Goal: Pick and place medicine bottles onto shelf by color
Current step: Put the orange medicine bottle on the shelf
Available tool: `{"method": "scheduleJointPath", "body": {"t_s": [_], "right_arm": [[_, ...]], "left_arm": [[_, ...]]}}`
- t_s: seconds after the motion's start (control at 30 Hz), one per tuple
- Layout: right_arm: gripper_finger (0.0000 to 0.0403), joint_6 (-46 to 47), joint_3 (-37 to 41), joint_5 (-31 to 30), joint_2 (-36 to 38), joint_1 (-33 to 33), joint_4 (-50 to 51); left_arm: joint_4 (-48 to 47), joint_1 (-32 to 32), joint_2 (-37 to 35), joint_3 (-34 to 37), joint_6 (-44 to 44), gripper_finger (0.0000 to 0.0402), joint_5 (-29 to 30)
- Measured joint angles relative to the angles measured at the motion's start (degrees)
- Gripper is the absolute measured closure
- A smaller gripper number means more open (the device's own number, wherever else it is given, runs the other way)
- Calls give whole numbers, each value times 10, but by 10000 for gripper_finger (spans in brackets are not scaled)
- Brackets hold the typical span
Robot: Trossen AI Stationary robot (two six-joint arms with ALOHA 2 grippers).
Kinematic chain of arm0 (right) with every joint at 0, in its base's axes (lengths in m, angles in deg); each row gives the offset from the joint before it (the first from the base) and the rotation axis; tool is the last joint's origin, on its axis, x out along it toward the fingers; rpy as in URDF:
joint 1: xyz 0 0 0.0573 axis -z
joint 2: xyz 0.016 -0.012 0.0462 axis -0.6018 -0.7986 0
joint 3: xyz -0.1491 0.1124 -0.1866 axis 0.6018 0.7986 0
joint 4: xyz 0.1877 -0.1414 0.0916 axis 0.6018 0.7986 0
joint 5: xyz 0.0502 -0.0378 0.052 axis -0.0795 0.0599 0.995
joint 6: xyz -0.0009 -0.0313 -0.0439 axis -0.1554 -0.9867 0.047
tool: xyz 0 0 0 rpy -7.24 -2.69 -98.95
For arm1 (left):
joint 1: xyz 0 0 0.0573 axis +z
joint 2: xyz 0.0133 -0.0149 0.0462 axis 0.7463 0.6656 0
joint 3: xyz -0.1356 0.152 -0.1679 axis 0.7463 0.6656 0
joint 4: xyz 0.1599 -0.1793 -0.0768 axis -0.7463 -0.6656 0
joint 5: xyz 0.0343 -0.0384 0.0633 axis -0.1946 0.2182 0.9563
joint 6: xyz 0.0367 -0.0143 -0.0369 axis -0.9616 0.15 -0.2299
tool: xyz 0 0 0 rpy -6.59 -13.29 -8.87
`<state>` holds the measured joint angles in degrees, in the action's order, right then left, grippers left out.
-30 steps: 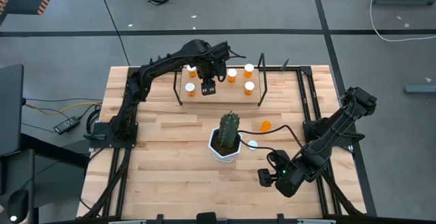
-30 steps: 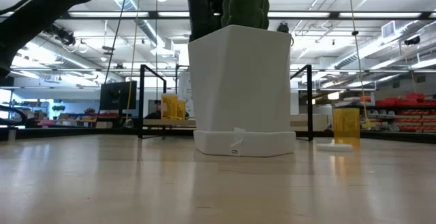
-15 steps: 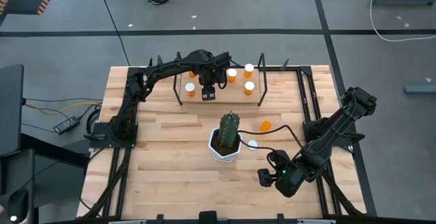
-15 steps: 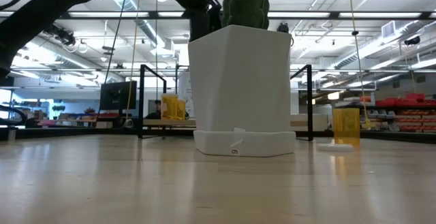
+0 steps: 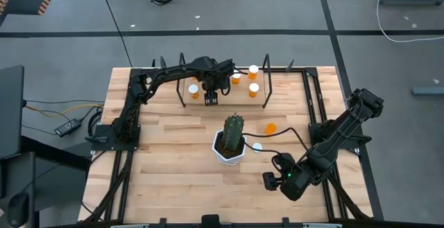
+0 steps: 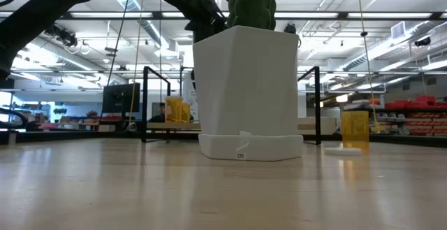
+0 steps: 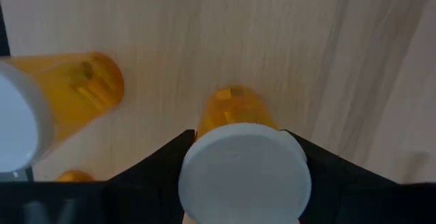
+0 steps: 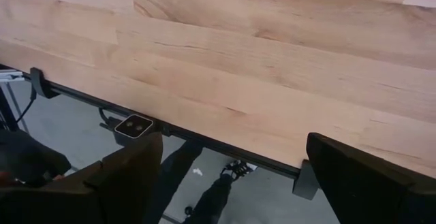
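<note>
The shelf point(image 5: 234, 96) stands at the table's far side with several orange, white-capped medicine bottles upright on its top tier, among them one at the left point(image 5: 193, 89) and two at the right point(image 5: 254, 88) point(image 5: 253, 69). My left gripper point(image 5: 211, 98) is over the shelf's near part, part open around a bottle point(image 7: 231, 108). A neighbouring bottle point(image 7: 61, 94) stands close by. One more bottle point(image 5: 270, 127) stands on the table right of the cactus. My right gripper point(image 5: 269, 179) is open and empty near the table's near edge. My left gripper has the bottle's white cap point(image 7: 194, 166) between its two part-open fingers point(image 7: 160, 166), one on either side. The fingers come from above, pointing down. The bottle is upright below them over the shelf's wood; whether its base rests there cannot be told.
A green cactus in a white pot point(image 5: 230, 141) stands mid-table, in front of the shelf. A small white cap point(image 5: 257, 146) lies on the table beside the pot. The low view shows the pot point(image 6: 248, 90) close up, hiding much of the shelf.
My left gripper has come down over the shelf. The arm has come down lower over the shelf's near left part.
</note>
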<state>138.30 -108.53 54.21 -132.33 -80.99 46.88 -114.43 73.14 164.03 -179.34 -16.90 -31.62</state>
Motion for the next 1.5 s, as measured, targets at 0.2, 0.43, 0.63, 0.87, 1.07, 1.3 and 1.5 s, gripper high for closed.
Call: {"method": "scheduleJointPath", "body": {"t_s": [0.2,0.43,0.63,0.87,1.07,1.3,1.5], "right_arm": [[31,0,0,0,0,0,0],[31,0,0,2,0,0,0],[31,0,0,2,0,1,0],[31,0,0,2,0,1,0],[31,0,0,2,0,1,0],[31,0,0,2,0,2,0],[31,-2,0,-16,0,8,0]], "left_arm": [[8,0,0,0,0,193,1],[8,1,2,1,-6,172,20],[5,0,2,1,6,170,20],[3,0,2,0,9,139,18],[2,0,2,0,11,100,25],[11,0,-25,0,24,79,31],[8,-5,-62,0,43,79,23]]}}
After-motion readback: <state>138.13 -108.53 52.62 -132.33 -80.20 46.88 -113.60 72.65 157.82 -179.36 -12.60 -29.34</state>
